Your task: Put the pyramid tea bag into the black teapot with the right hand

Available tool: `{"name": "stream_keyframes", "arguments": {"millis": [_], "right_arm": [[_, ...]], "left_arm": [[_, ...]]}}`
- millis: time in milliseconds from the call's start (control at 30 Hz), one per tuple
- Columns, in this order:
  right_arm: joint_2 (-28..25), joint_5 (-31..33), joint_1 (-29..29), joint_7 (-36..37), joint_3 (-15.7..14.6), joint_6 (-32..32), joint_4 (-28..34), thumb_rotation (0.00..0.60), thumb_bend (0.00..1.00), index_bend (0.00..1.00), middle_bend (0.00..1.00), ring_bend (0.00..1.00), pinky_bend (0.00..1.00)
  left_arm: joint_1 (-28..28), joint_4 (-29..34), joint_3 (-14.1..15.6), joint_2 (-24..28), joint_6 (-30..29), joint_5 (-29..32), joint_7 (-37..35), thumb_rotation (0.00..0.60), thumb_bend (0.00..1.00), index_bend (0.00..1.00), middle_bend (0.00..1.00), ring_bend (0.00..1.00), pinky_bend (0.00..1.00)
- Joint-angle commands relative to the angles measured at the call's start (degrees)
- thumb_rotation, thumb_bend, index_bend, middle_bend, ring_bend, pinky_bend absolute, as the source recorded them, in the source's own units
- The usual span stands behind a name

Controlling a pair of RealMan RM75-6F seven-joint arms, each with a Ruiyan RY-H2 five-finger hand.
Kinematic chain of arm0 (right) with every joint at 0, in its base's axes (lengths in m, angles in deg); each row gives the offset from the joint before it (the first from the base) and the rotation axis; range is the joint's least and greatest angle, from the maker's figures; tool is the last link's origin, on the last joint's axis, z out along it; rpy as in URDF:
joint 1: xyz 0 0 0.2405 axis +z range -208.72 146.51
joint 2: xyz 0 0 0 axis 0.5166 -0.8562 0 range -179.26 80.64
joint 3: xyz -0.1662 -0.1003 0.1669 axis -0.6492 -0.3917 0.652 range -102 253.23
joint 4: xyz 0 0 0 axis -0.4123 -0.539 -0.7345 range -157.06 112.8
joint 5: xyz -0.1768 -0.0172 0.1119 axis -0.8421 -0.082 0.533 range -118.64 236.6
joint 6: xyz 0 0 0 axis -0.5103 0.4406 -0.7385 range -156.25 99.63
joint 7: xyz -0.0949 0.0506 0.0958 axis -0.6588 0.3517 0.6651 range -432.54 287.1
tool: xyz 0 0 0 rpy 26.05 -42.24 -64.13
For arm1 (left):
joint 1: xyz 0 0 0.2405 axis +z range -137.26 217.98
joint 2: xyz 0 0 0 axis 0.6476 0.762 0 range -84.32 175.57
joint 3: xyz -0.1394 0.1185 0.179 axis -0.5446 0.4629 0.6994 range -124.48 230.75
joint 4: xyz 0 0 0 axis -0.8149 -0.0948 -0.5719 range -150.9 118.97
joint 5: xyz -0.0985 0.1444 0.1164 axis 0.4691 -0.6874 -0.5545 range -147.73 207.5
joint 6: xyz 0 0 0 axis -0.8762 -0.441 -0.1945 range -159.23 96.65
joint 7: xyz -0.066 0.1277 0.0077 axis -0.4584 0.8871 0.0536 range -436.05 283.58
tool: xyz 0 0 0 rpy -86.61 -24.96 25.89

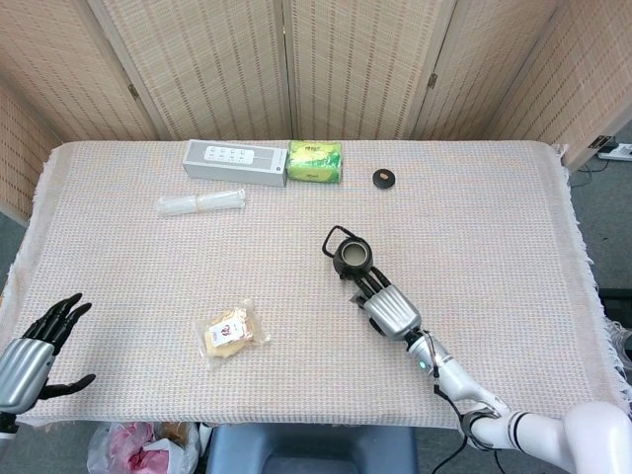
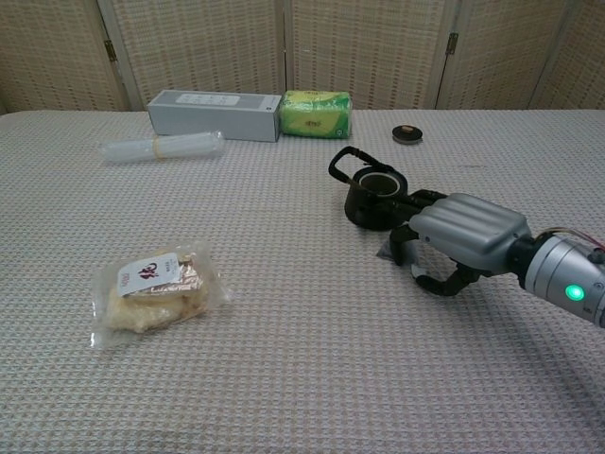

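Woven cloth covers the desk, pale and waffle-textured.

Left hand: at the near left edge, fingers spread, holding nothing, well apart from the work.

Snack packet: clear wrapper, lying flat, left of centre; no part in the task.

Black teapot: upright at mid-desk, lid off, mouth open upward, handle toward the rear left.

Pyramid tea bag: on the cloth just beside the teapot's near right side, mostly hidden beneath the fingers; only a grey corner shows in the chest view.

Right hand: low over the tea bag, fingers curled down around it, thumb hooked beneath. Whether the bag is actually pinched cannot be told.

Step in hand, by judgement: the grasp. The bag is not yet in the pot. Next move calls for a firm pinch, a lift above the rim, a short carry leftward over the mouth, then release without nudging the pot.
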State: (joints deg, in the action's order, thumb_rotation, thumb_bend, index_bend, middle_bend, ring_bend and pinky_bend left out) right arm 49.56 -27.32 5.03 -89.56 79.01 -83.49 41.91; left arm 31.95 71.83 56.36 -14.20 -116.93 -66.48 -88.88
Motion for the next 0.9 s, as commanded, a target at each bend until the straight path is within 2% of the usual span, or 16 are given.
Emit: {"name": "stream_keyframes", "arguments": {"millis": [33,533,900], "right_arm": [[0.0,0.2,0.1,-0.2,-0.1,0.2,-0.1,0.600,0.34,0.44,0.02,0.00,0.00],[0.9,0.1,0.4,-0.2,-0.7,-0.9,-1.8,0.600,0.38,0.55,0.07,0.00,0.00],[1.2,0.4,0.6,-0.2,-0.6,-1.4,-2.5,0.600,0.38,0.59,0.10,0.00,0.00]], "left_arm": [[0.0,0.0,0.0,0.0,0.1,0.1,0.0,0.600,0.14,0.00,0.00,0.00,0.22],[-0.3,-0.2,-0.3,-0.1,0.7,0.6,-0.2,0.600,0.14,0.00,0.00,0.00,0.22],[-0.1,-0.8,-0.6,-0.3,0.2,1.1,-0.8,0.600,0.14,0.00,0.00,0.00,0.22]]}}
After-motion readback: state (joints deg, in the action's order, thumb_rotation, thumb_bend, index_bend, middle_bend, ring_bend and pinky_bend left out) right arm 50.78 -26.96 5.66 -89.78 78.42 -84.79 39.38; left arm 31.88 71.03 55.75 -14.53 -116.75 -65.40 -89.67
